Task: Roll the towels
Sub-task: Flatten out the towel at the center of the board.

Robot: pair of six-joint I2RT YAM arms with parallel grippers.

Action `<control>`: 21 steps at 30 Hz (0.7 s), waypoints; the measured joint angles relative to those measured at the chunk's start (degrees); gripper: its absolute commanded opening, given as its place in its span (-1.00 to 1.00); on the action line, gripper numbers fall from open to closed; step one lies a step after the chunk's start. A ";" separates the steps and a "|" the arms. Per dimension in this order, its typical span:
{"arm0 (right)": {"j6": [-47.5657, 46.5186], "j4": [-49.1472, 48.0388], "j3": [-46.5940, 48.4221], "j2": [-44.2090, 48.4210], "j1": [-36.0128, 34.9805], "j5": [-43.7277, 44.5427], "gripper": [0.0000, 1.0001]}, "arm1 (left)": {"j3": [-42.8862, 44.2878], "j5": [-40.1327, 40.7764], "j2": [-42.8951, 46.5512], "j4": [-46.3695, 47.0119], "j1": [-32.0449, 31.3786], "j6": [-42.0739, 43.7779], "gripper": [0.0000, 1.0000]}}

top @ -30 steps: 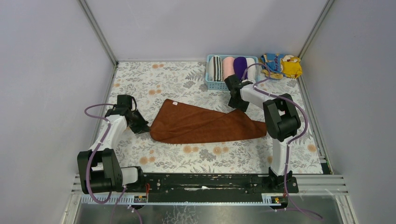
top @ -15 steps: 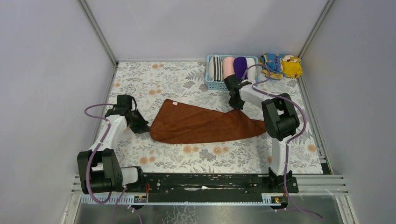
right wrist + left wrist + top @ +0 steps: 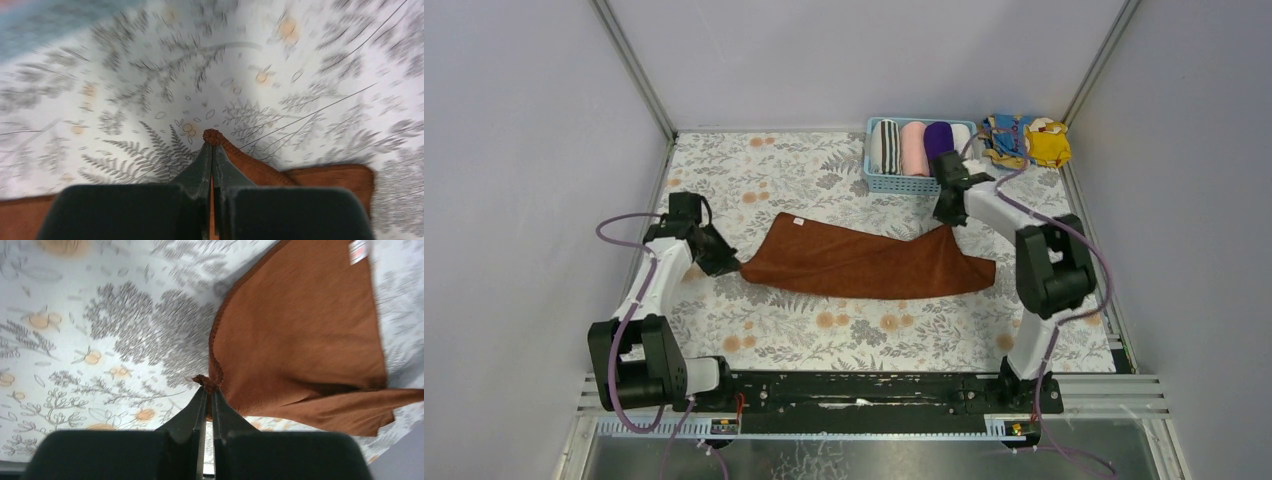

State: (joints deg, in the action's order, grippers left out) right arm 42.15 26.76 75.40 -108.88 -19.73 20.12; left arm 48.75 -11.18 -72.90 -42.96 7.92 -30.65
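- While the left tool point(image 3: 207, 390) pinches one corner of the rust-brown towel point(image 3: 864, 265), the right tool point(image 3: 212, 145) clamps another.
- The towel spans the counter point(image 3: 764, 170) between them.
- The purple towel point(image 3: 938, 140) sits in the basket point(image 3: 889, 184) beyond.

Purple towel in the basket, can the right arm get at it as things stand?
Probably not yet. The purple towel sits close beyond the right arm, in the basket with nothing between, but its jaws are shut on a corner of the brown towel; they would have to let go first.
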 measured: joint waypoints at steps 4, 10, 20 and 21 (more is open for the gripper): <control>-6.36 -1.55 -0.02 9.99 2.91 -0.55 -1.00 | 8.79 0.04 -3.19 -1.31 0.17 -1.75 -1.00; -16.72 -6.67 1.92 25.99 6.25 -1.92 -1.00 | 32.09 0.07 -10.73 -2.40 0.50 -3.65 -1.00; -28.79 -14.32 -1.97 41.22 6.71 -3.45 -1.00 | 49.42 -0.44 -10.23 -5.01 0.52 -3.50 -1.00; -29.00 -14.64 -3.82 43.01 6.71 -3.50 -1.00 | 47.56 -0.46 -8.85 -4.59 0.52 -3.43 -1.00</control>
State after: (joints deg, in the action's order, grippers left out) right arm 13.15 12.12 71.57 -65.87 -13.02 16.62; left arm 96.31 -11.64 -81.76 -47.55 8.45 -34.09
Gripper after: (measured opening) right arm 0.011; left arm 0.017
